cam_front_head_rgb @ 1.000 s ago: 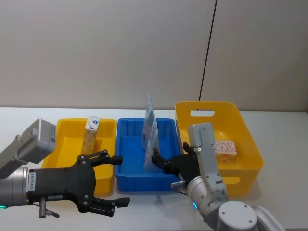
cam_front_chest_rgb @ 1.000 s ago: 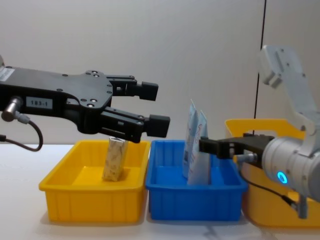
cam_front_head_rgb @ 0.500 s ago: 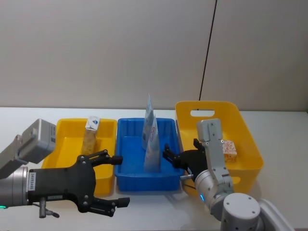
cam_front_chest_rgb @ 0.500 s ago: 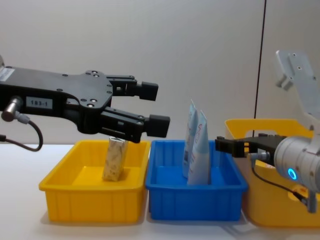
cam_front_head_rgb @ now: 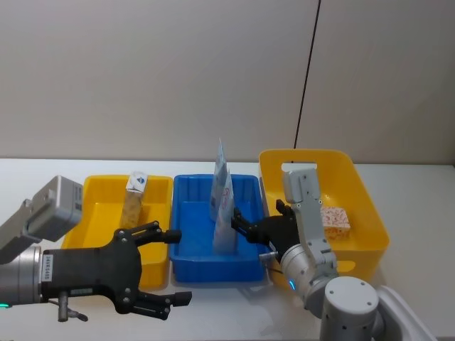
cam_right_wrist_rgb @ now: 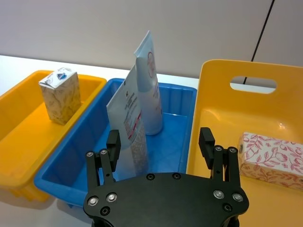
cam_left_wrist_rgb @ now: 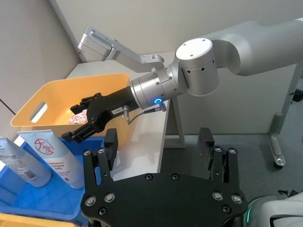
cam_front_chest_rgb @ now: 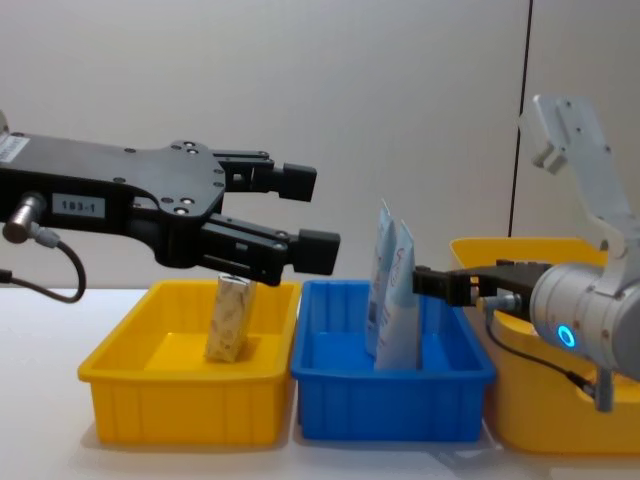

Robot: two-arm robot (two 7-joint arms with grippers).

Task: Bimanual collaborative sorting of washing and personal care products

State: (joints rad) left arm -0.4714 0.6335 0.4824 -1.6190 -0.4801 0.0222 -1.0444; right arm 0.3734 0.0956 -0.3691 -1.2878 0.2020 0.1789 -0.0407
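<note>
Yellow bins: two. Blue bin: one. All three stand in a row on the white table [cam_front_head_rgb: 421, 213].

Count of products:
- squeeze tubes: 2
- cartons: 2 (one beige-patterned, one white with red floral print)

Containers and contents, left to right:
- Shallow yellow bin [cam_front_head_rgb: 103, 207], left end of the row. It holds the beige-patterned carton [cam_front_head_rgb: 133, 202], which stands upright on its end towards the far side of the bin.
- Blue bin [cam_front_head_rgb: 190, 217], middle. It holds both tubes, upright with caps down and flat crimped ends up. The far tube [cam_front_head_rgb: 220, 165] is the taller in view. The near tube [cam_front_head_rgb: 225, 222] stands just in front of it, and the two overlap. Both carry red lettering.
- Tall yellow bin [cam_front_head_rgb: 364, 206] with a handle slot in its far wall, right end. It holds the floral carton [cam_front_head_rgb: 335, 219], lying flat on the bin floor.

Grippers:
- Left gripper [cam_front_head_rgb: 179, 268]: hangs on the near side of the shallow yellow bin and, in the chest view, above the height of its rim. Fingers spread wide, with nothing between them. It is well apart from the beige carton.
- Right gripper [cam_right_wrist_rgb: 159, 137]: sits at the near right corner of the blue bin, along the wall it shares with the tall yellow bin. Fingers spread wide, with nothing held. In the chest view the fingertips come just beside the near tube at mid height. I cannot tell whether they touch it.
</note>
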